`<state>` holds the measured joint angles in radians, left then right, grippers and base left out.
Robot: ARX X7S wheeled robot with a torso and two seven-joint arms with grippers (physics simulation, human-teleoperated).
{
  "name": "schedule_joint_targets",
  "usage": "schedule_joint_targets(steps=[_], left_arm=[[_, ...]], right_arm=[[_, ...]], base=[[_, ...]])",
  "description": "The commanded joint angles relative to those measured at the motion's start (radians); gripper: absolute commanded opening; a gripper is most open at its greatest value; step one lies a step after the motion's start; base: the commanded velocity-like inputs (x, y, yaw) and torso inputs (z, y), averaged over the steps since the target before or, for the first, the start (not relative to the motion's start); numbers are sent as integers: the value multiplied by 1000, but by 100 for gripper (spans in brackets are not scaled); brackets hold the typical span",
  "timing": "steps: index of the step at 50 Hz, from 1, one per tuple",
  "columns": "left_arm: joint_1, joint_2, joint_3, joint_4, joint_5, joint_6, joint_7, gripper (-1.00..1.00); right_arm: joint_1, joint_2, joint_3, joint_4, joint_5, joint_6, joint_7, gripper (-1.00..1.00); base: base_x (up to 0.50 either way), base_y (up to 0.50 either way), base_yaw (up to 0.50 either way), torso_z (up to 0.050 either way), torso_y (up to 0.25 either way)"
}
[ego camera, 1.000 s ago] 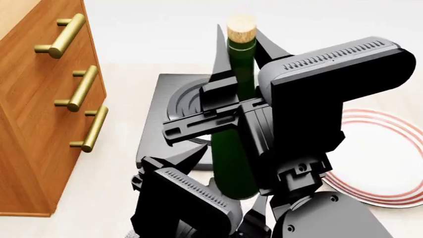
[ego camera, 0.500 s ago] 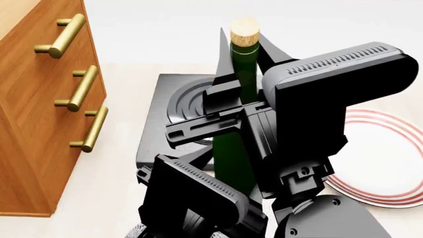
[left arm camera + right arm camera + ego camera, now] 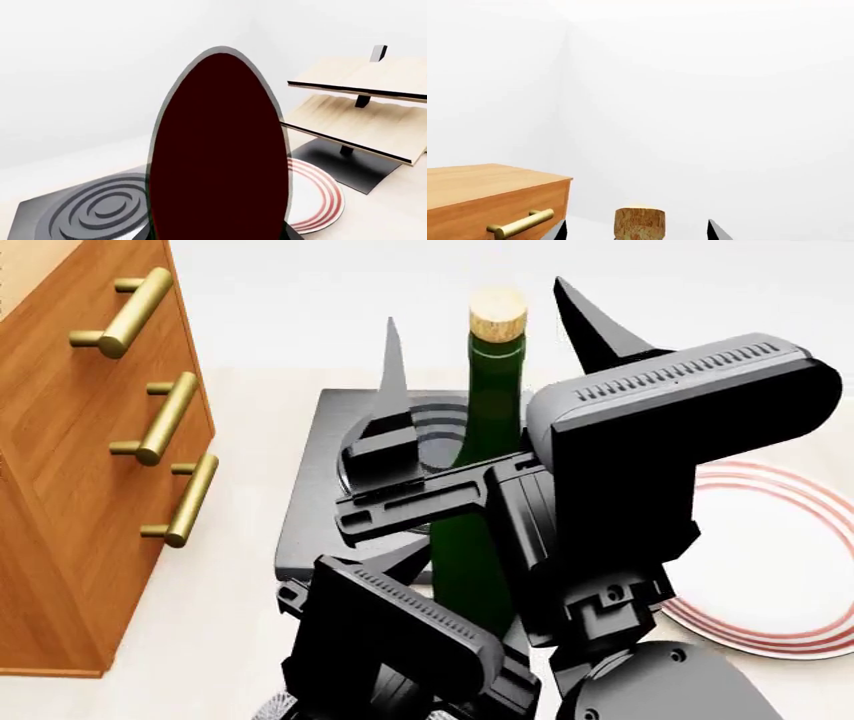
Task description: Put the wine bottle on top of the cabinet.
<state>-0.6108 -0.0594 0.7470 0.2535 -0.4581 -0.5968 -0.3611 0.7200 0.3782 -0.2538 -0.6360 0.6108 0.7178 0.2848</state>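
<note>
The wine bottle [image 3: 491, 420] stands upright in the middle of the head view, dark green with a tan cork [image 3: 639, 222]. My right gripper [image 3: 481, 330] is open, one finger on each side of the neck and neither touching it. The right wrist view shows the cork between the spread fingertips. My left gripper [image 3: 414, 575] is low on the bottle's body, and the dark glass [image 3: 220, 150] fills the left wrist view between its jaws. The bottle's base is hidden. The reddish-brown cabinet [image 3: 80, 440] stands at the left, and it also shows in the right wrist view [image 3: 487, 197].
A dark square hob with ring marks [image 3: 320, 500] lies behind the bottle. A white plate with red rings [image 3: 774, 560] lies at the right. A pale slanted wooden rack on a dark base [image 3: 360, 115] stands beyond the plate.
My right gripper's fingers have spread apart off the bottle's neck. My left gripper has stayed close to the bottle's lower body. The bottle stays upright.
</note>
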Motion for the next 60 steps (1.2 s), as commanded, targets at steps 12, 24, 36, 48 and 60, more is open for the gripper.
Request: schedule_joint_targets(steps=[12, 24, 36, 48, 60], left_arm=[[-27, -19, 2, -19, -43, 35, -33, -100], [3, -72, -8, -24, -38, 76, -39, -100], [-12, -127, -43, 24, -21, 76, -77, -100], [-136, -174, -134, 99, -81, -41, -112, -100], [-292, -191, -190, 81, -109, -131, -121, -100]], right_arm=[[-43, 10, 0, -38, 11, -11, -1, 100], [-158, 83, 74, -268, 40, 23, 100, 100], [-304, 116, 112, -366, 10, -38, 147, 100], [-598, 73, 157, -288, -101, -276, 141, 100], [-663, 53, 113, -250, -158, -333, 140, 100]], base=[[0, 0, 0, 0, 0], [0, 0, 0, 0, 1], [0, 0, 0, 1, 1], [0, 0, 0, 0, 1], [0, 0, 0, 0, 1]])
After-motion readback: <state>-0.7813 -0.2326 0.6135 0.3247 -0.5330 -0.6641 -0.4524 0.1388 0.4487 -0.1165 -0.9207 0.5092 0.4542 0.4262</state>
